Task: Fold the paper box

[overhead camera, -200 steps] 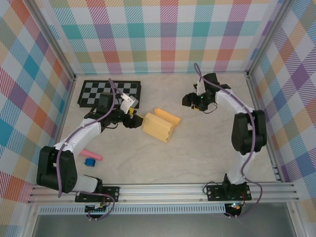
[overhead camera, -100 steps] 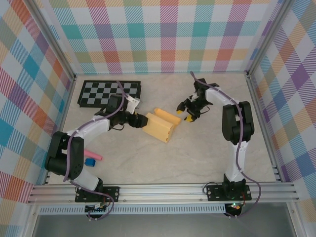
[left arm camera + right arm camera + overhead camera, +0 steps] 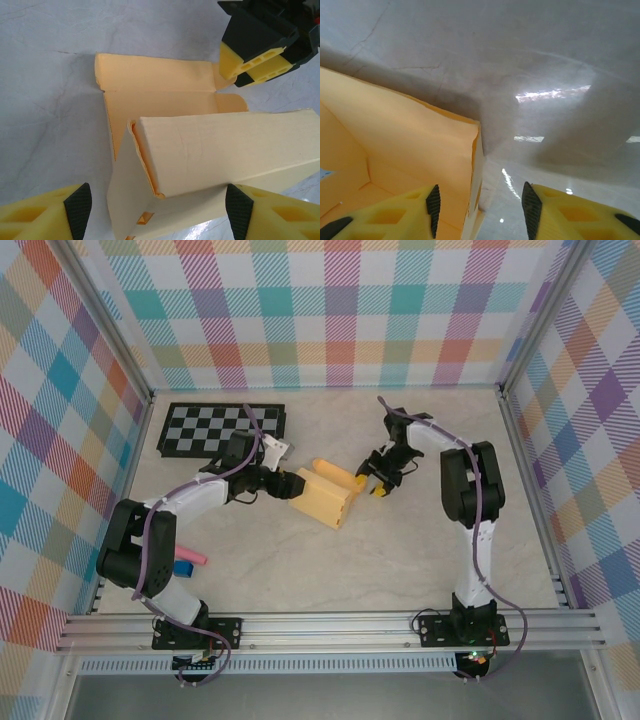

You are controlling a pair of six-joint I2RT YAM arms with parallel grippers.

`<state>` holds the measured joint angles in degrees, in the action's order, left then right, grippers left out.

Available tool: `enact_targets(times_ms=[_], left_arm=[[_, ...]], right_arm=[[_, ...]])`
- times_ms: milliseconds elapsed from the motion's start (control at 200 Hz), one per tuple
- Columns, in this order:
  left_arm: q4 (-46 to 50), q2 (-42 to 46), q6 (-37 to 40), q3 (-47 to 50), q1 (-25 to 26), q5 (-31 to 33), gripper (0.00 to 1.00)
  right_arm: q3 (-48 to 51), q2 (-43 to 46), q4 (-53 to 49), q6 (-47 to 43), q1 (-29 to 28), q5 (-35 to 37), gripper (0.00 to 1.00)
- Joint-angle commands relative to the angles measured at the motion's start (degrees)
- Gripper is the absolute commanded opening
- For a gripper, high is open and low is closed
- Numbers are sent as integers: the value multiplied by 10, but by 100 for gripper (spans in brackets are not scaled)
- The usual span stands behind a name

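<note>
The paper box [image 3: 322, 502], yellow-orange card, lies mid-table as a partly formed rectangular tube with an open flap [image 3: 338, 474] at its far side. My left gripper [image 3: 288, 484] is at the box's left end. In the left wrist view its open jaws [image 3: 159, 210] straddle the box's end [image 3: 220, 145]; the right pad [image 3: 239, 210] is at the box's lower edge and the left pad [image 3: 79, 207] stands apart from it. My right gripper [image 3: 373, 481] is at the flap's right end. Its jaws [image 3: 480, 210] are open, with the flap's edge [image 3: 472, 150] between them.
A black-and-white checkerboard [image 3: 222, 429] lies at the back left. A pink piece [image 3: 190, 557] and a blue piece [image 3: 182, 568] sit near the left arm's base. Plaid walls enclose the table, and an aluminium rail [image 3: 330, 625] runs along the front.
My right gripper has come down and left onto the flap's end, and its jaws have narrowed. My left gripper has come down at the box's left end.
</note>
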<state>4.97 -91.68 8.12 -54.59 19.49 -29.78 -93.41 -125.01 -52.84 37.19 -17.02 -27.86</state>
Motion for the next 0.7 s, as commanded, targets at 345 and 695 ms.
enact_targets(times_ms=[345, 695], left_arm=[[-42, -22, -29, 1, 33, 62, 72], [-45, -55, -46, -23, 54, 90, 69]], right_arm=[[-59, -23, -17, -20, -19, 16, 12], [-60, 9, -1, -41, -39, 6, 0]])
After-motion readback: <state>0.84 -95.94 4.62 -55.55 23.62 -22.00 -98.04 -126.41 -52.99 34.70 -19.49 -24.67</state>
